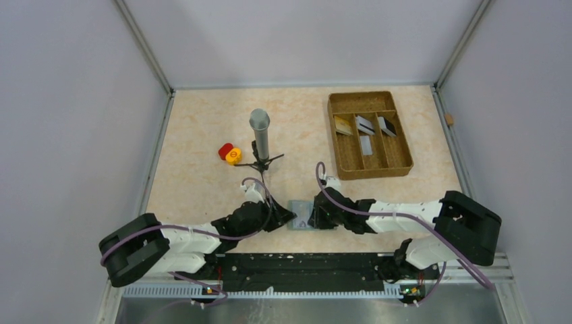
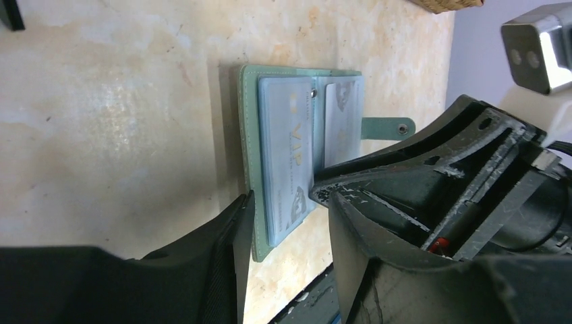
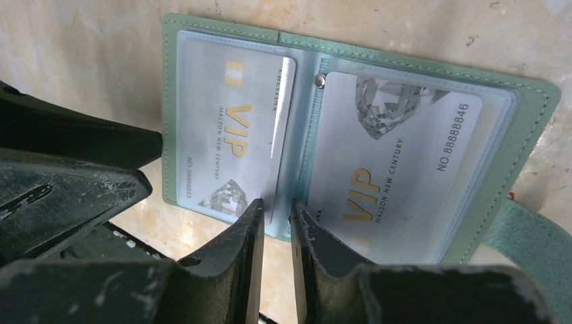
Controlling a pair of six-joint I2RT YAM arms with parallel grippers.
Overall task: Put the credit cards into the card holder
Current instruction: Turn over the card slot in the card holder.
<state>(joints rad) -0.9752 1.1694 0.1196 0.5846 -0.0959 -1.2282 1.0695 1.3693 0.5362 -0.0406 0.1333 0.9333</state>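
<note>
The flat grey-green folding card holder (image 1: 301,214) lies open on the pale marbled table (image 1: 195,135), at the middle of its near edge, between the two grippers. Two silvery "VIP" credit cards (image 3: 398,155) already sit under its clear plastic sleeves, one on each side of the spine, and its small closing tab (image 2: 388,127) sticks out from the right short end. The left gripper (image 2: 283,202) reaches in from the left with its jaws well apart, straddling one short end of the holder, and one finger (image 2: 233,229) is right against the green cover's edge. The right gripper (image 3: 276,209) comes from the right, its jaws only a slim gap apart over the sleeve edge beside the spine. Whether they touch the plastic cannot be told. Four more loose cards (image 1: 365,125), tan-gold, dark and silvery, lie in the compartments of the brown cork-like tray (image 1: 378,172) at the far right. A grey tube on a black stand (image 1: 260,128) stands far of the holder, with small red and yellow pieces (image 1: 229,153) just to its left
</note>
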